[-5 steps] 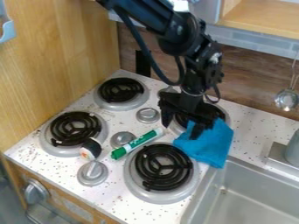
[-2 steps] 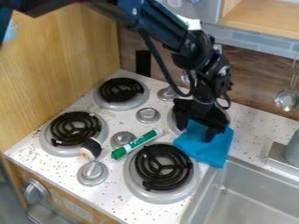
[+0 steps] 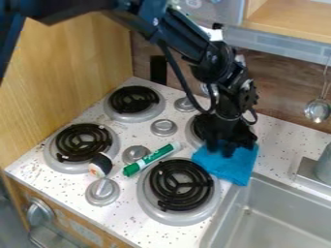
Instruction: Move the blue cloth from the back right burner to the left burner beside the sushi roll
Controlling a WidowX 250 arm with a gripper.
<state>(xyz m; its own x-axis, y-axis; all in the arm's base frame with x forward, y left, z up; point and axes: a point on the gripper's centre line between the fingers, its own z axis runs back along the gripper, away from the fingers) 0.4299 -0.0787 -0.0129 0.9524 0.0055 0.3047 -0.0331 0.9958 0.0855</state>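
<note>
One blue cloth [image 3: 234,167] is seen beneath the end effector [image 3: 220,149], on the counter [image 3: 282,141] beside the sink [image 3: 278,215]. The end effector is fairly narrow. Grasping seems underway; a secure pinch is called for before any lift.

speckled white stovetop [image 3: 132,216]: blue cloth [image 3: 227,167] right at the jaws, green marker [image 3: 151,159] near them, black-and-white object [image 3: 101,164] farther off.
</note>
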